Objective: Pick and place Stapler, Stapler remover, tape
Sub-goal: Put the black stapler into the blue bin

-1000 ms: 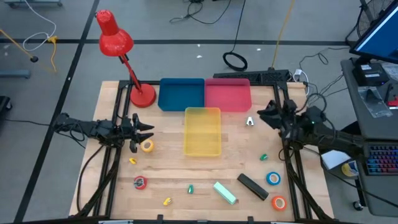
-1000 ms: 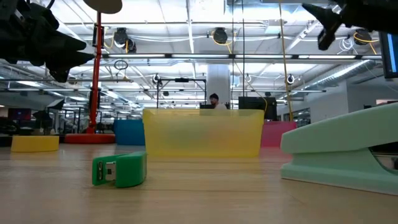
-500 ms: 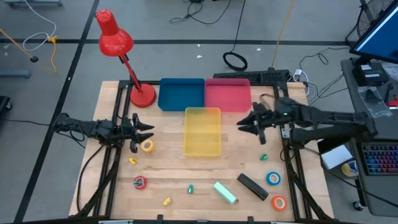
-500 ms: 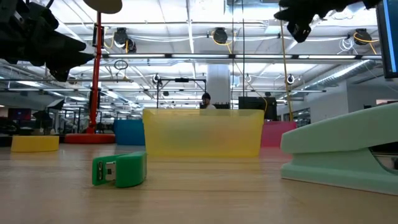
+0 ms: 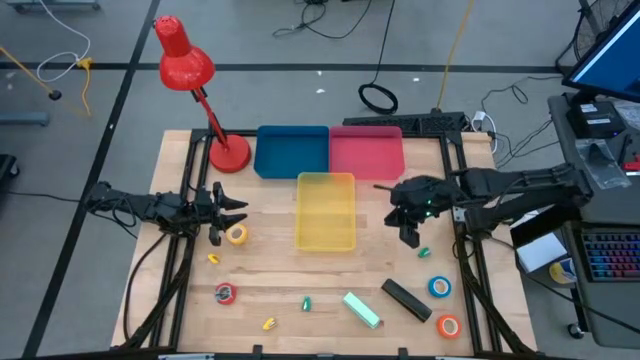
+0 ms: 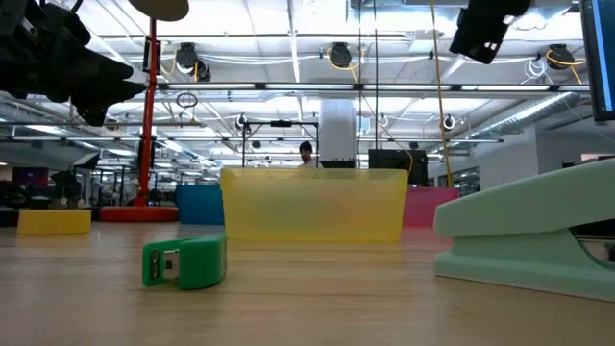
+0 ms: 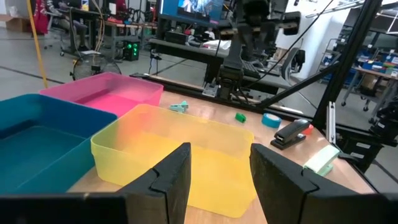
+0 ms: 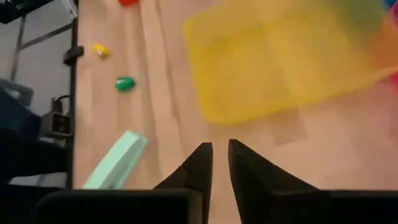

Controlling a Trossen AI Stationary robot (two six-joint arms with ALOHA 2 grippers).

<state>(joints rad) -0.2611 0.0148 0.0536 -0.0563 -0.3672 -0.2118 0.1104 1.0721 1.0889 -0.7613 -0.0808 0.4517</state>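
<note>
Closed on nothing at the right gripper (image 5: 408, 238), hovering over bare wood just beside the bin (image 5: 326, 175); open and idle at the left gripper (image 5: 218, 212), far across that bin next to a yellow tape (image 5: 237, 234). Well past the right fingertips, beyond a small green piece (image 5: 424, 253): black stapler (image 5: 406, 299), lying flat, long axis slanted with one end toward the gripper and the other toward an orange tape (image 5: 448, 325). Probably rigid, fairly heavy and smooth-topped, so best pinched across the narrow width at mid-length.

Bright even overhead light; ceiling lamps (image 6: 338, 55) glare; right wrist view motion-blurred; shadows soft
</note>
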